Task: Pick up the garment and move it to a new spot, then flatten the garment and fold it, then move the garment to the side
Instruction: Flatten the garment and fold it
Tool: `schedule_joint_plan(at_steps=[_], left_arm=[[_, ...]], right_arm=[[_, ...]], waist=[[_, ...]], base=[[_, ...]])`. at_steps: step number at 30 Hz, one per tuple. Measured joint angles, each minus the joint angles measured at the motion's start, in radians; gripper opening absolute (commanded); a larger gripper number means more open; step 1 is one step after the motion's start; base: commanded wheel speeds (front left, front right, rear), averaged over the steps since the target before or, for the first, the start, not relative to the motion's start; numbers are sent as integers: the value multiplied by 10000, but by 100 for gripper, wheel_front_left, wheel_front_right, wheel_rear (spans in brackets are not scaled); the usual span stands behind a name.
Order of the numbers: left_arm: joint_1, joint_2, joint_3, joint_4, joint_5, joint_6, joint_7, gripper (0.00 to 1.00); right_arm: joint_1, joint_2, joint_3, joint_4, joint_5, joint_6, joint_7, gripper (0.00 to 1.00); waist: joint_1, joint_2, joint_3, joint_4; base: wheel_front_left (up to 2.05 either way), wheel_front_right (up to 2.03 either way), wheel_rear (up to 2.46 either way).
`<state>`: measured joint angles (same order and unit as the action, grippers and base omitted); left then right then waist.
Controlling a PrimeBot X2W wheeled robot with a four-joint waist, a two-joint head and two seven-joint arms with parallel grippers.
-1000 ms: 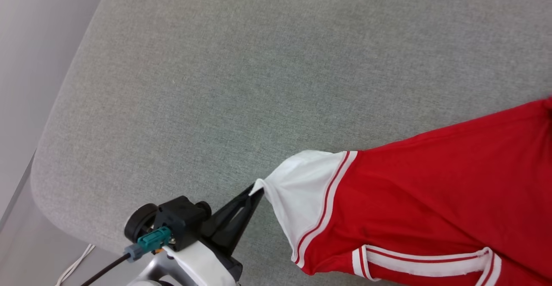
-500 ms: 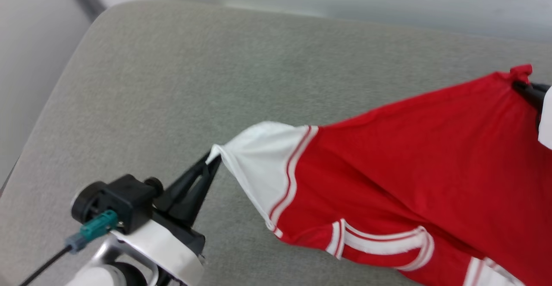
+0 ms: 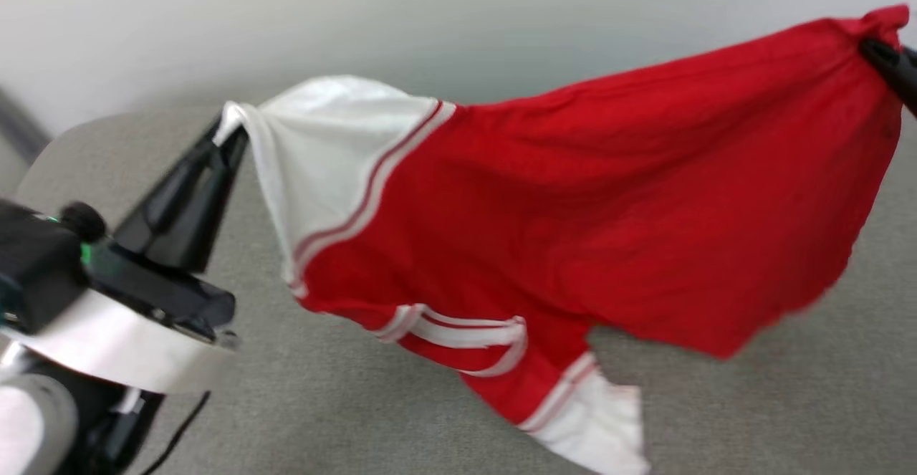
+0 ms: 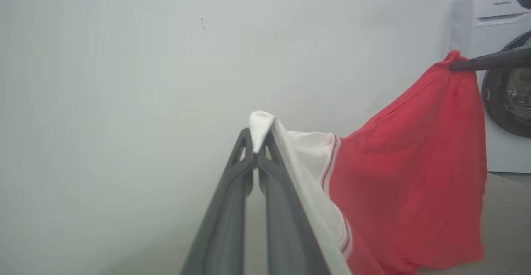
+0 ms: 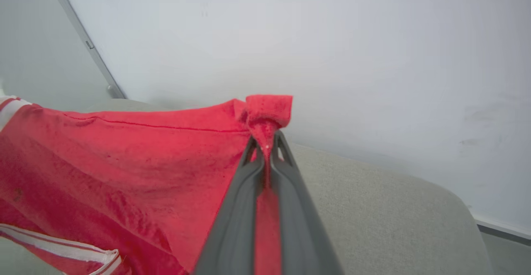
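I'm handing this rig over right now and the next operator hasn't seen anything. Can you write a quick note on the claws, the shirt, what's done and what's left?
Left claw: shut on a white corner of the shirt.
Right claw: shut on a bunched red corner of the shirt.
Shirt: hangs stretched between the two claws above the gray padded surface. I cannot tell whether its lowest white end touches the pad.
Done: pickup.
Left: lay it down at the new spot, flatten, fold, move it aside.

Grey cushion (image 3: pixel 716 418), pale wall (image 4: pixel 124 80), washing machine (image 4: pixel 504 96)
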<state>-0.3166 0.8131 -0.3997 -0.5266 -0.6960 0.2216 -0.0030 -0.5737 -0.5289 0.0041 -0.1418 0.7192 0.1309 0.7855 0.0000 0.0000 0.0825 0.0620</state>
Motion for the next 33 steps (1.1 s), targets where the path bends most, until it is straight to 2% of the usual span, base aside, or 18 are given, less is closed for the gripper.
schedule_joint_plan(at_steps=[8,11,15,18,25,28,33], left_arm=[[-1027,395,1264,-337,-506,153,90,0],[-1536,318,1684,-353,-1009,161,148,0],[-2426,491,2042,-155,-1244,4,362,0],[-3392,349,2184,144,-1676,-109,594,0],[-6773,190,2048,1499,-1825,-552,1248,0],[-8569,-163,1737,2360,-1793,-811,1524,0],[-11431,-679,1068,4349,-1112,-1321,1753,0]], right_arm=[[-432,571,-368,-1212,-159,0,-148,0],[-714,838,-591,-1503,-259,0,-219,0],[-1154,1126,-802,-1639,-370,0,-360,0],[-1591,1168,-880,-1616,-598,0,-470,0],[-3244,1254,-1018,-1047,-943,0,-809,0],[-4226,1243,-949,-619,-1172,0,-1051,0],[-6044,1160,-596,571,-1841,2,-1797,0]], waist=[[0,0,-152,-913],[0,0,-49,-1120],[0,0,240,-1281],[0,0,543,-1347],[1,0,1669,-1395],[1,0,2315,-1389],[1,0,3500,-1374]], base=[[0,0,0],[0,0,0],[0,0,0],[0,0,0],[0,0,0],[0,0,0],[0,0,0]])
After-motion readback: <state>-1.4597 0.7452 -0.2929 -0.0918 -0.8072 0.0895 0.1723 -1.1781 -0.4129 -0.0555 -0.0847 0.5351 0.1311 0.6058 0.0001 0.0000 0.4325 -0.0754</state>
